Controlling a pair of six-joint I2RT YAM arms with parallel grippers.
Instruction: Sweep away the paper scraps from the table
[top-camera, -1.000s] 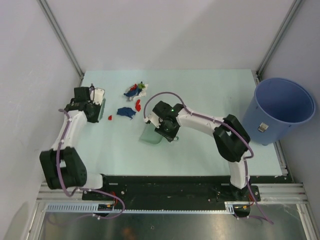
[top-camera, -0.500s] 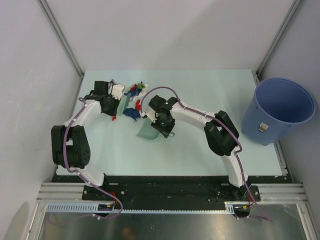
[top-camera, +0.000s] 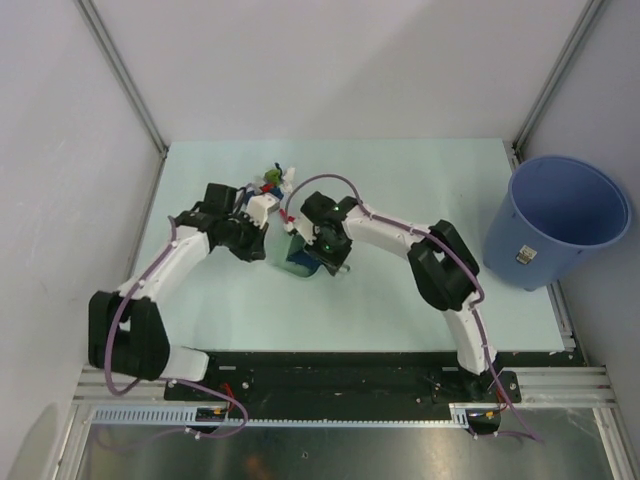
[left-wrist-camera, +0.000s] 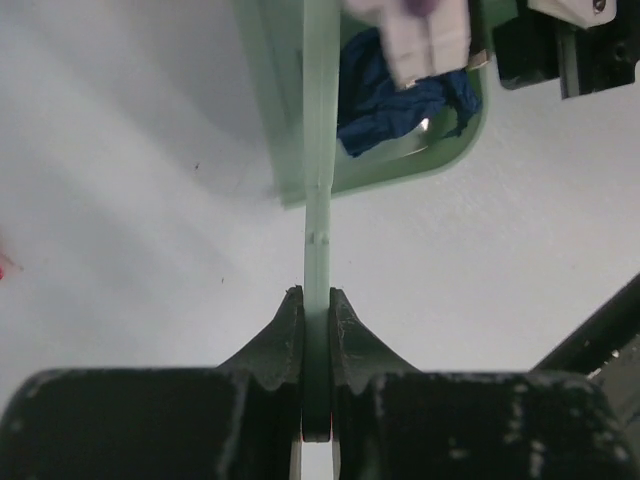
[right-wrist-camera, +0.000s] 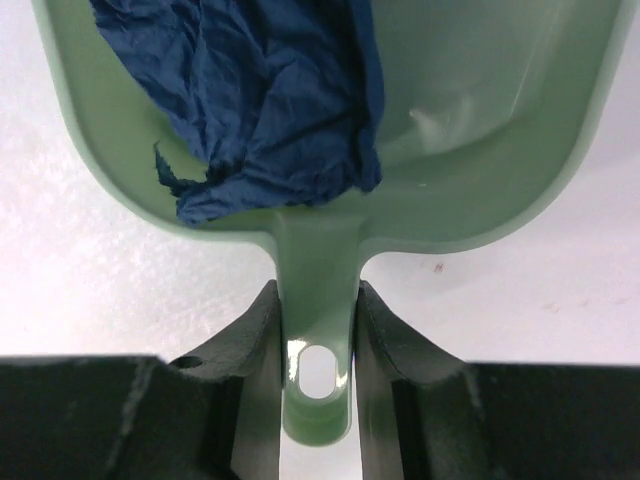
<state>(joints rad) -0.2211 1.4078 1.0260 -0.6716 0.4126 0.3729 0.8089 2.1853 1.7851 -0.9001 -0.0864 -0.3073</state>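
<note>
My right gripper (top-camera: 322, 243) (right-wrist-camera: 316, 296) is shut on the handle of the pale green dustpan (top-camera: 290, 265) (right-wrist-camera: 480, 150), which lies flat on the table (top-camera: 420, 180). A crumpled dark blue paper scrap (top-camera: 298, 254) (right-wrist-camera: 270, 100) (left-wrist-camera: 390, 100) lies inside the pan. My left gripper (top-camera: 258, 226) (left-wrist-camera: 316, 298) is shut on a thin pale green sweeper blade (left-wrist-camera: 320, 200), whose far end is at the pan's mouth. A small cluster of green, red and white scraps (top-camera: 272, 181) lies on the table behind the grippers. A red scrap (left-wrist-camera: 5, 265) shows at the left edge of the left wrist view.
A big round blue bucket (top-camera: 565, 215) stands on the table's right edge. Grey walls and metal frame posts (top-camera: 125, 80) enclose the back and sides. Both arms meet at the table's left-centre.
My left gripper has swept the blade rightward from the table's left side to the dustpan. The blue scrap has gone from the table into the pan. The right gripper shifted slightly.
</note>
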